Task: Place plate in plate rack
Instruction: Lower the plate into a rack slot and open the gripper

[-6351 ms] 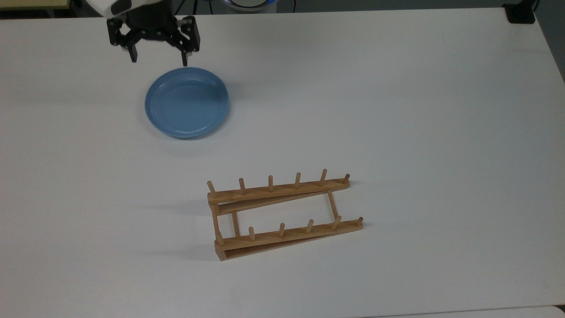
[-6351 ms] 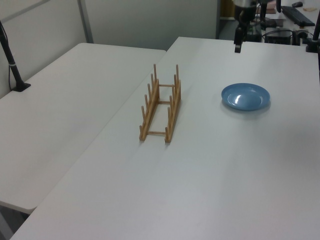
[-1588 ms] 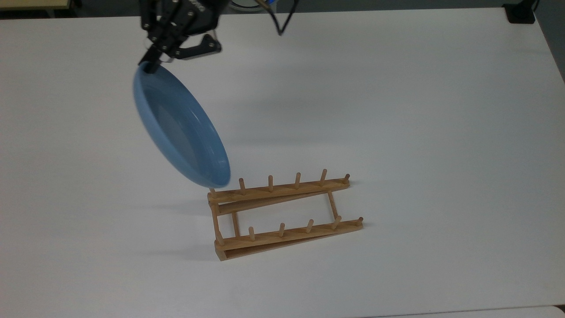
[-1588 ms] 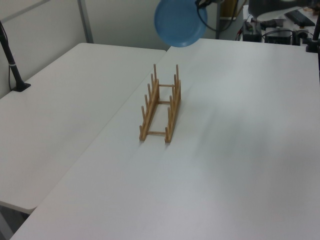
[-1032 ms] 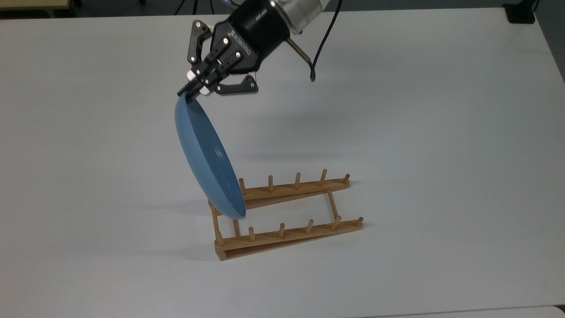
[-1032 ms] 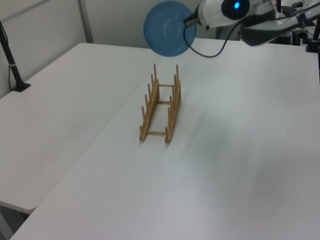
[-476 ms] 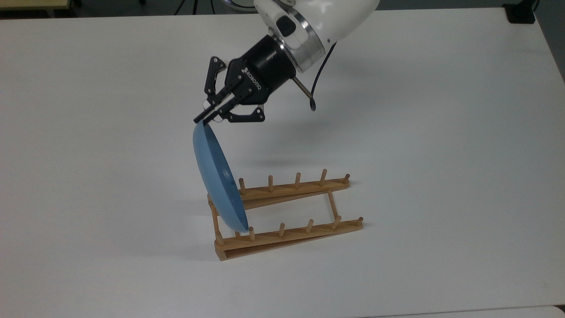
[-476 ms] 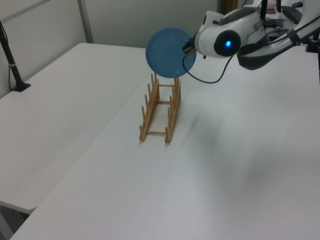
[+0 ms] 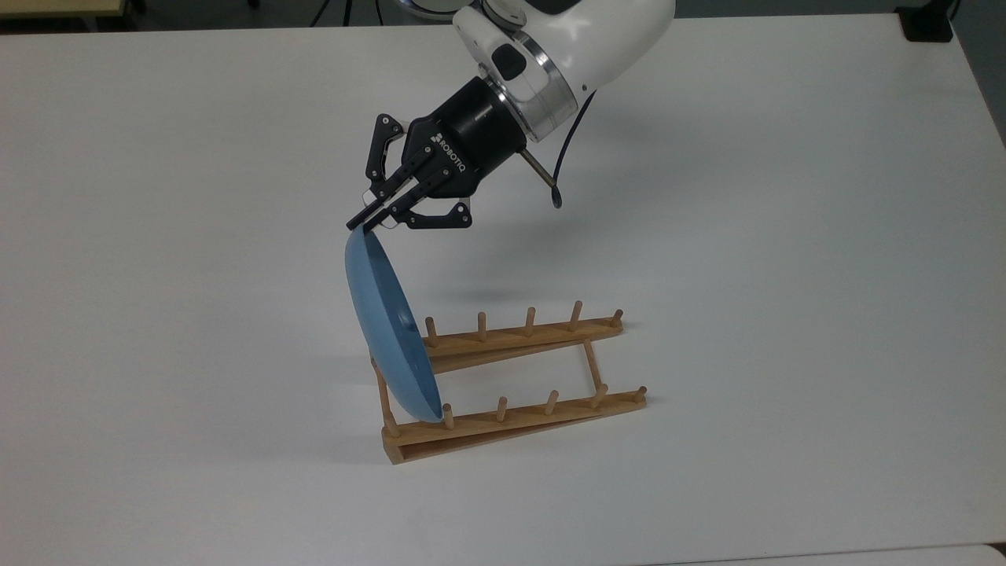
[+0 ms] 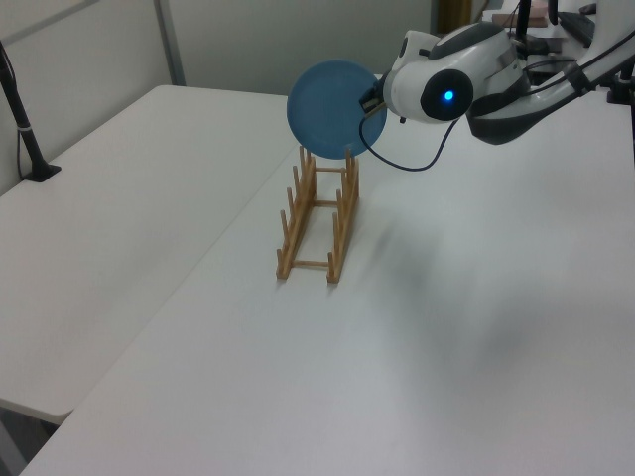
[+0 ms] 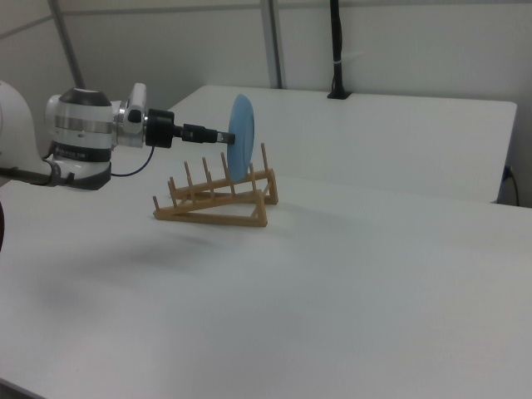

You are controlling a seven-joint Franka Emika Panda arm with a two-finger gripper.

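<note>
The light-blue plate (image 9: 387,326) hangs on edge, nearly upright, with my gripper (image 9: 366,222) shut on its side rim. Its lower edge dips in behind the end pegs at the top view's left end of the wooden plate rack (image 9: 519,420); whether it touches the rails I cannot tell. In the left view the plate (image 10: 325,107) faces the camera above the rack's (image 10: 316,220) far end, the gripper (image 10: 373,99) at its right rim. In the right view the plate (image 11: 241,137) stands edge-on over the rack (image 11: 218,202), held from the left by the gripper (image 11: 224,138).
The rack sits on a white table (image 9: 786,236). A black cable (image 9: 556,185) loops down from the wrist. A black clamp base (image 9: 927,23) is at the table's far right corner. A second white table (image 10: 109,208) with a black post (image 10: 24,124) adjoins it.
The plate, once flat on the table, has been picked up, turned on edge and carried to the rack. In the last half second it barely shifted, settling slightly lower.
</note>
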